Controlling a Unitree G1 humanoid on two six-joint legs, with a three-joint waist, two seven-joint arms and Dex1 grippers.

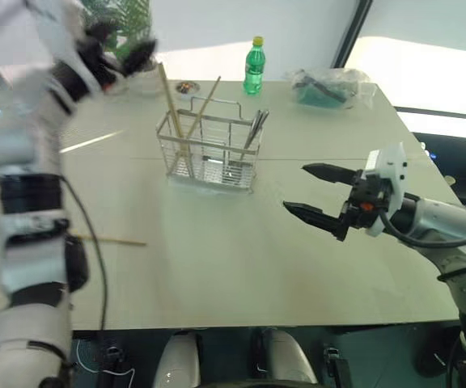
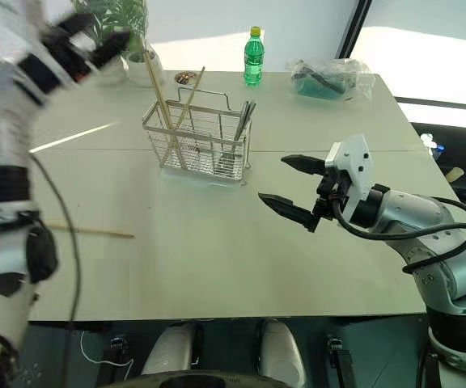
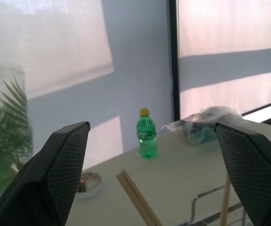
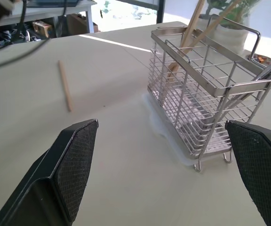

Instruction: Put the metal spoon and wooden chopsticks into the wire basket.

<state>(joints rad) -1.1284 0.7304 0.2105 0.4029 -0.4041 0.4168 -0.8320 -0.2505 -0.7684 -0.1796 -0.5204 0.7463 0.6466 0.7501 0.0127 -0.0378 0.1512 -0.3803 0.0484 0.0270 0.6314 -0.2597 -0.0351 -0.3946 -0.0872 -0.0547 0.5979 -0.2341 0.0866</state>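
Basket: mid-table, beyond the right gripper, whose jaws are spread and empty.
Chopsticks: three in basket, one on table.
Spoon: in basket.
Left gripper: raised, spread, empty.

Pale table carries the non-task items along its far edge. 1 green plastic bottle with a yellow cap stands upright at the far edge, centre. To its right lies 1 crumpled clear plastic bag with teal contents. To the bottle's left sits 1 small shallow dish, contents indistinct. A leafy potted plant stands at the far left corner. Behind the table, pale window blinds are split by a dark vertical frame.
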